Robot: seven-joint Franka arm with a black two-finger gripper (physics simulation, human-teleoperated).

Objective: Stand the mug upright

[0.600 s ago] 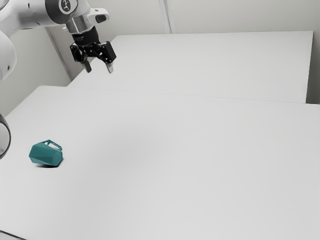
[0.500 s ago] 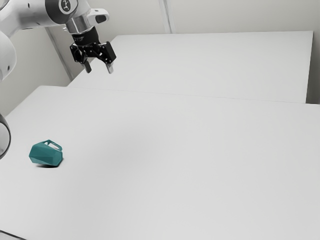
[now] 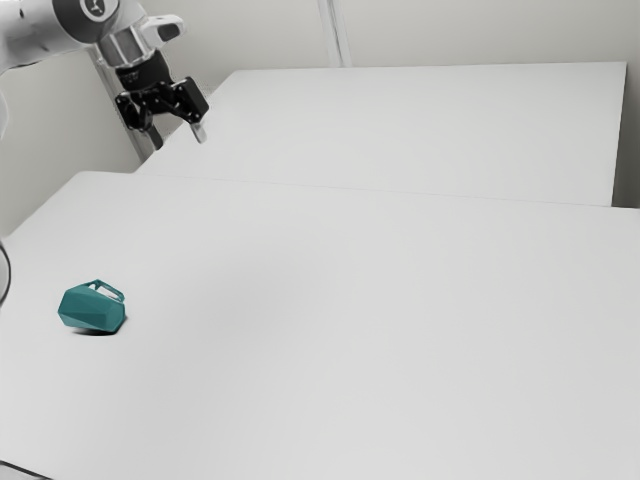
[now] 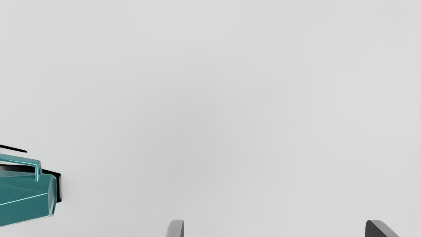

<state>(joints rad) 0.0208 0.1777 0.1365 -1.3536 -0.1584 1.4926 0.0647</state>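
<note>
Currently, the hand (image 3: 179,141) is raised clear of the tabletop (image 3: 400,350), at ten o'clock from the centre of the exterior view. Hand state: wide, with a broad gap between the fingers (image 4: 176,230) and nothing held. Fingertips are angled downward.

The arm (image 3: 45,35) enters the exterior view from ten o'clock. Marking: one round black emblem (image 3: 93,8) with a pale figure, located on the arm above the hand; it cannot be read as a word.

Mug (image 3: 92,308): teal, faceted, not upright. It lies on its side on the tabletop, at seven o'clock from the hand in the exterior view and well apart from it. The handle (image 3: 109,290) is on the upper side of the body. In the wrist view, the mug is outside the span of the fingers, past one of them, and partly cut off by the picture's border. Dark shadow adjoins the body.

Surroundings: a second pale surface (image 3: 420,130) is located beyond the tabletop, near twelve o'clock. Behind it, a light wall (image 3: 500,25) carries a narrow vertical strip (image 3: 334,30).
</note>
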